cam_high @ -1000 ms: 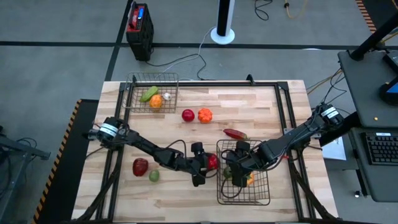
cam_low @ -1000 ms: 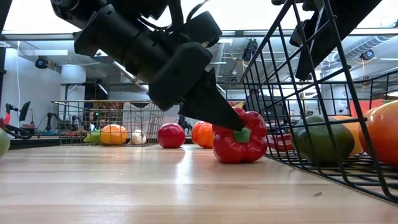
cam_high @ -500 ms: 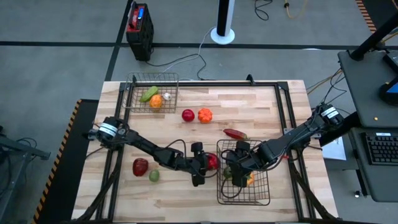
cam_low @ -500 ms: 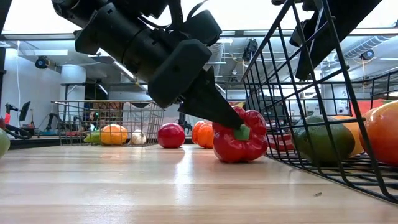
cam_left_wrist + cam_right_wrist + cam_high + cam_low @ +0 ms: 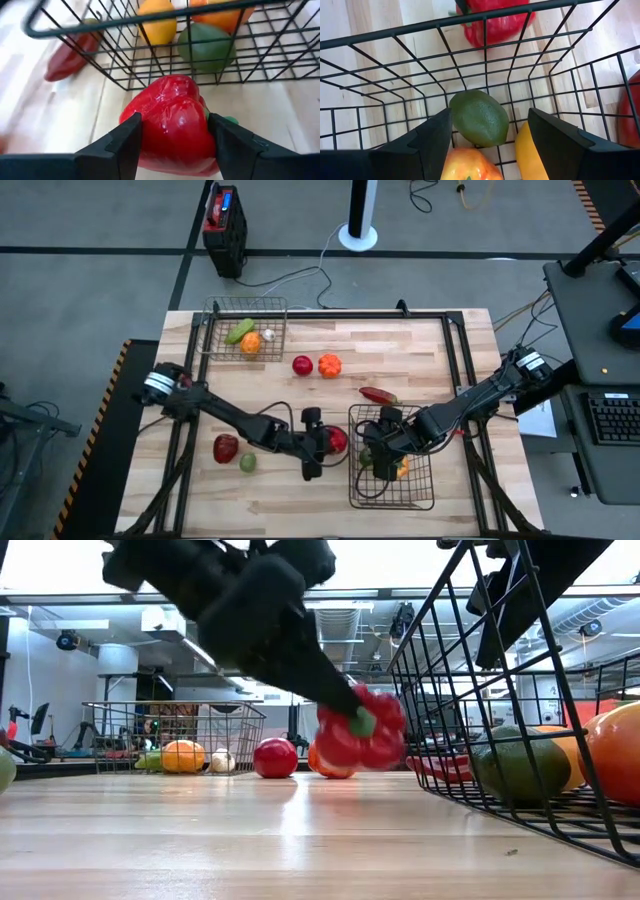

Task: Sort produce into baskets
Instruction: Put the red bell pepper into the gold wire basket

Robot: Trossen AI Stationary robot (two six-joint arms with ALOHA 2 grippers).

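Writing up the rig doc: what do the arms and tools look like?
Both arms are dark, near black, built of slim jointed links, each with a pale grey band near the base end and thin dark cables along it. The left tool and right tool each have two flat, dark, wedge-shaped fingers. No other markings are legible.

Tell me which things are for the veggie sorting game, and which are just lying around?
For sorting: red pepper in the left gripper, both baskets, chili, tomato.
Lying around: black box, white stand, keyboard.
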